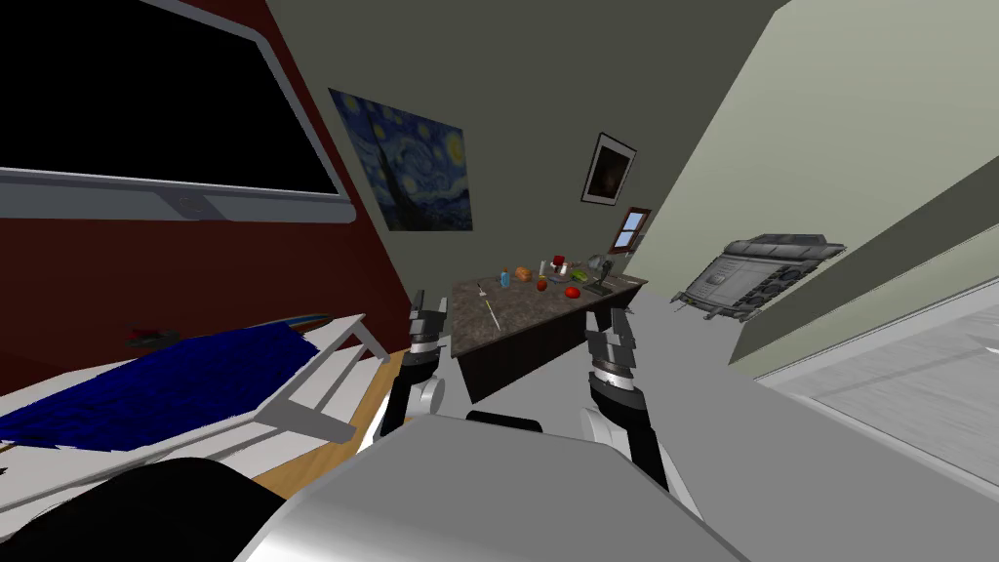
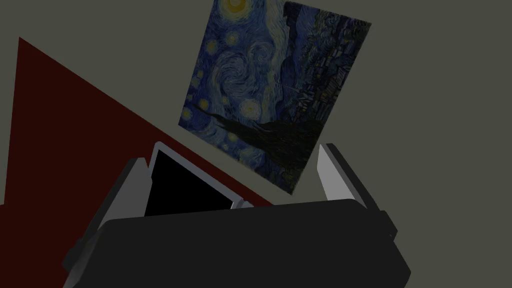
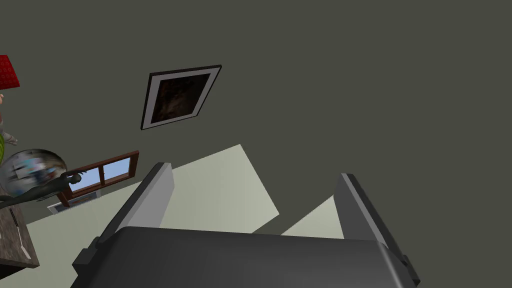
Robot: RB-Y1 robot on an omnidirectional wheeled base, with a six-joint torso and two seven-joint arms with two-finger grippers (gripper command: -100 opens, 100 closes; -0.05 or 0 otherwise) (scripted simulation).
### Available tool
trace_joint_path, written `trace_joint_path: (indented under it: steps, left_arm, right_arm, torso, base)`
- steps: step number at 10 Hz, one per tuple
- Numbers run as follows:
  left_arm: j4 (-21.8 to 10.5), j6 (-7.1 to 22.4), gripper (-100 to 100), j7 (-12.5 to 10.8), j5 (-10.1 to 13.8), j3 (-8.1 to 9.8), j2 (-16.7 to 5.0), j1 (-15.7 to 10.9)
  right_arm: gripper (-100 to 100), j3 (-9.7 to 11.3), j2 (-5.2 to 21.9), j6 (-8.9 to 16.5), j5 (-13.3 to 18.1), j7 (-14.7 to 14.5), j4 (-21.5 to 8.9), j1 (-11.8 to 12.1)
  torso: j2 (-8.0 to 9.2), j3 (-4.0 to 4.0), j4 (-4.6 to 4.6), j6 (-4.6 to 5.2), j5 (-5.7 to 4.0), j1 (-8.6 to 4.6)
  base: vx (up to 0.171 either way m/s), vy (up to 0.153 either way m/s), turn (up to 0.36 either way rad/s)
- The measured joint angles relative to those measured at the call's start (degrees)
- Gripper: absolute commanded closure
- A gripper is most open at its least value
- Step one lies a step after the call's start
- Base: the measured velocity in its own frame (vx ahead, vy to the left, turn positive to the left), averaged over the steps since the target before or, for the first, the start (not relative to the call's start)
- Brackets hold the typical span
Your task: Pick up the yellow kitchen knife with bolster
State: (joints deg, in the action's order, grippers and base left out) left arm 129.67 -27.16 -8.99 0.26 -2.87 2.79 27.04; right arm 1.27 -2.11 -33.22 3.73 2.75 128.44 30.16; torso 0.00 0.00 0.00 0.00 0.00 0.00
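A thin pale knife (image 1: pixel 489 311) lies on the near left part of a dark stone-topped table (image 1: pixel 527 314) ahead of me, beyond both hands. My left gripper (image 1: pixel 430 302) is raised just left of the table's near corner, open and empty (image 2: pixel 232 160). My right gripper (image 1: pixel 607 327) is held up at the table's right end, also open with nothing between its fingers (image 3: pixel 255 172). A corner of the table (image 3: pixel 15 245) shows off to one side of the right fingers.
At the table's far end stand a blue bottle (image 1: pixel 504 277), a loaf of bread, red fruits (image 1: pixel 573 291), a red cup (image 1: pixel 559 261) and a lamp (image 1: pixel 597 265). A blue-covered bed (image 1: pixel 166 376) lies to the left. A grey machine (image 1: pixel 761 268) leans on the right wall.
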Motion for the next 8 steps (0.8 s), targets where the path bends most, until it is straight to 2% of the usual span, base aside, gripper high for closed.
trace_joint_path:
  steps: [5,6,8]
  left_arm:
    - [-1.5,-2.1,-100,-0.7,0.5,0.33,-7.6,1.8]
    - [-1.9,-2.6,-100,-0.9,0.6,0.22,-9.3,2.6]
    - [-4.9,-5.5,-100,-1.8,1.1,-0.01,-13.0,4.5]
  right_arm:
    - [0,0.0,0.0,0.0,0.0,0.0,0.0,0.0]
    - [0,0.0,0.0,0.0,0.0,0.0,0.0,0.0]
    - [0,0.0,0.0,0.0,0.0,0.0,0.0,0.0]
  torso:
    - [0.23,0.13,0.05,0.00,-0.05,-0.22]
    - [0.29,0.17,0.06,0.01,-0.06,-0.29]
    - [0.48,0.27,0.10,0.01,-0.11,-0.51]
  base:
    - [-0.065,-0.058,-0.036]
    - [-0.101,-0.126,-0.087]
    - [-0.107,-0.135,-0.063]
